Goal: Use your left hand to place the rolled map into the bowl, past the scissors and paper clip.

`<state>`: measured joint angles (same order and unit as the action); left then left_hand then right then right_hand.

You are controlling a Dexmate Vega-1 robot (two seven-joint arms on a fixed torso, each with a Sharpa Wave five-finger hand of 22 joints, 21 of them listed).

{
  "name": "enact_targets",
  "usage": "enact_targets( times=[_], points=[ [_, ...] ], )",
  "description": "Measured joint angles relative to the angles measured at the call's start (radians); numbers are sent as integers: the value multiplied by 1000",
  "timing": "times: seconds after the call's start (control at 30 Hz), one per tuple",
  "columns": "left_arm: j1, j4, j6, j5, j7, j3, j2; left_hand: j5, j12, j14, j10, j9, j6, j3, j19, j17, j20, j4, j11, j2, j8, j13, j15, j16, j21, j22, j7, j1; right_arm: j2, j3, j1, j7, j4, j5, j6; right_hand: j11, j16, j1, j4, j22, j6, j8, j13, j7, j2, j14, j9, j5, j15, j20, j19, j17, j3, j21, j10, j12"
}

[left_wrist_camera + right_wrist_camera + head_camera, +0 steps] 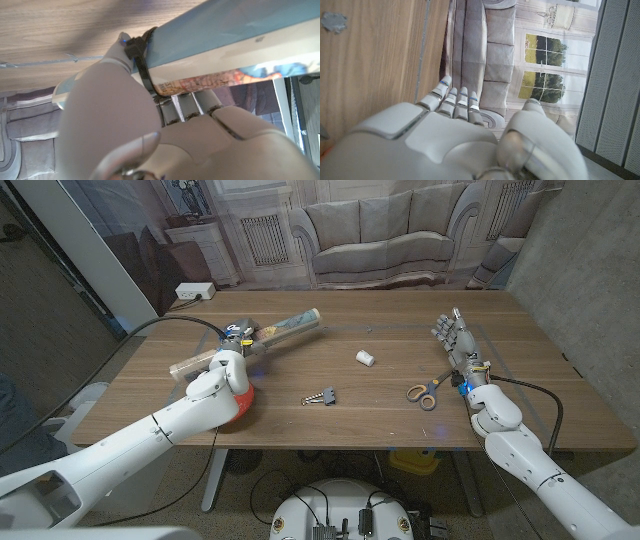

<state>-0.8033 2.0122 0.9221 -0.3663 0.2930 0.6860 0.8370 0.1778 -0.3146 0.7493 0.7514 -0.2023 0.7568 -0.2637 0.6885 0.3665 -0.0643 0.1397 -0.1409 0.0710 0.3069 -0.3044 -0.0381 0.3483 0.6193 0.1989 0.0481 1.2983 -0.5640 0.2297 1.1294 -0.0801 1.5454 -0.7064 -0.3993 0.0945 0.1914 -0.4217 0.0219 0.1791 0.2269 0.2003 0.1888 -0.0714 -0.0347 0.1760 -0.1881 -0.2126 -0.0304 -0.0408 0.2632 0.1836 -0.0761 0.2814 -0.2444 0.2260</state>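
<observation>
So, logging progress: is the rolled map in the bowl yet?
Not yet. The rolled map is gripped by the left robot hand, lying level and sticking out beyond the red bowl under that arm.

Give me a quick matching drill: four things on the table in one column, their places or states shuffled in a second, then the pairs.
Things:
1. rolled map
2. scissors
3. paper clip
4. bowl

Places or states:
A. red, partly hidden under the left hand
B. at the table's middle, near the front edge
C. gripped by the left hand, slanting toward the far edge
D. orange handles, lying just beside the right hand

Pairs: 1-C, 2-D, 3-B, 4-A
</observation>
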Motion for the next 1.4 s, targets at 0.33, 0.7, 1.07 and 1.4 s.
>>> enact_targets(
  times=[0.33,0.7,1.07,1.4],
  points=[
    [-38,58,34,0,15,-16,25,0,5,0,5,0,3,4,-4,3,4,-4,5,0,-4,0,0,0,8,0,-4,0,-7,-8,14,-8,17,3,-2,0,0,0,0,0,0,0,0,0,0,0,0,0,0,0,0,0,0,-2,0,0],
    [-78,117,63,-4,35,-27,49,-1,5,5,11,0,3,4,-9,3,-2,-4,0,0,-4,-5,2,-5,14,0,-4,0,-15,-19,28,-16,32,3,-2,0,0,0,0,0,0,0,0,0,0,0,0,0,0,4,4,0,0,-2,0,0],
    [-121,157,84,-9,59,-41,64,-1,5,5,11,0,3,4,-9,8,-2,-4,0,3,-8,-9,1,-8,21,0,-4,-3,-18,-23,31,-15,34,3,-1,0,0,0,-4,0,0,0,0,0,0,0,0,0,0,4,4,0,4,-8,0,0],
    [-162,189,101,-9,93,-57,76,-3,13,7,11,-5,12,4,-13,8,2,-4,0,5,-8,-13,0,-8,28,0,-2,-4,-22,-26,31,-13,37,1,6,0,0,0,-4,0,0,0,0,0,0,0,0,0,0,0,8,0,4,-12,0,0]
  ],
)
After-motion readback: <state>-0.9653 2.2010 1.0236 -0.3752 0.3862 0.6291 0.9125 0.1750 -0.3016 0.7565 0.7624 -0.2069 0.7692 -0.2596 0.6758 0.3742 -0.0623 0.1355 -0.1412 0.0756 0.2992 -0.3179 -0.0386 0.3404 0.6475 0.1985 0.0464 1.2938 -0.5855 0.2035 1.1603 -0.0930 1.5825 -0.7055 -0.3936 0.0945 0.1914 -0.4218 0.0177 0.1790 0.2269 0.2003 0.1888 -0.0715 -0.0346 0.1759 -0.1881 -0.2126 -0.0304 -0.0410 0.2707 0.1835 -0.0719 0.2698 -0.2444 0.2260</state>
